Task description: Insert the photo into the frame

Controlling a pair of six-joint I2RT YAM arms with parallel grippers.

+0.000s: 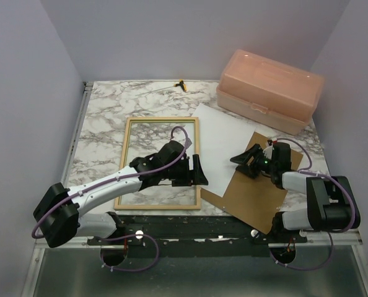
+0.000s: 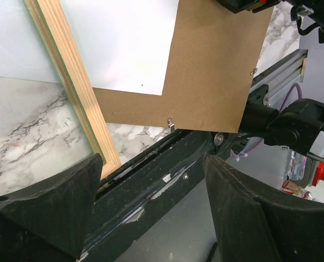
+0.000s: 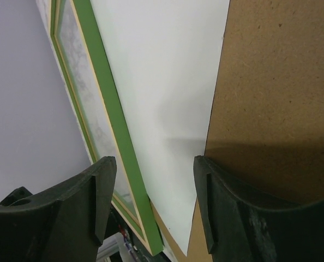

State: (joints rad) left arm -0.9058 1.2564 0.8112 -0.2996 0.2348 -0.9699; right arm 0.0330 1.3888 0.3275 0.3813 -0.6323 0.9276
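The plain white paper photo (image 1: 224,145) lies at 3 o'clock of the thin-railed bare-wood frame (image 1: 162,119). The right gripper (image 1: 245,162), fingers spread, hovers over its 4 o'clock edge, seemingly nearer than the left gripper (image 1: 198,170), also spread.

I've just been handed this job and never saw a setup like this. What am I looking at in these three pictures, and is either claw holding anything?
Two robot arms are bolted at the near edge of a marble table. The wide picture looks down from above and behind them; the other two come from a camera on each wrist, so the dark shapes at the bottom are that arm's own fingers. On the table lie a picture frame, bare wood up, the photo, a white sheet blank side up and partly over a brown backing board, and a pink plastic box at the back. The left gripper hovers by the frame's right rail; the right gripper hangs over the photo's edge. Both are open and hold nothing.
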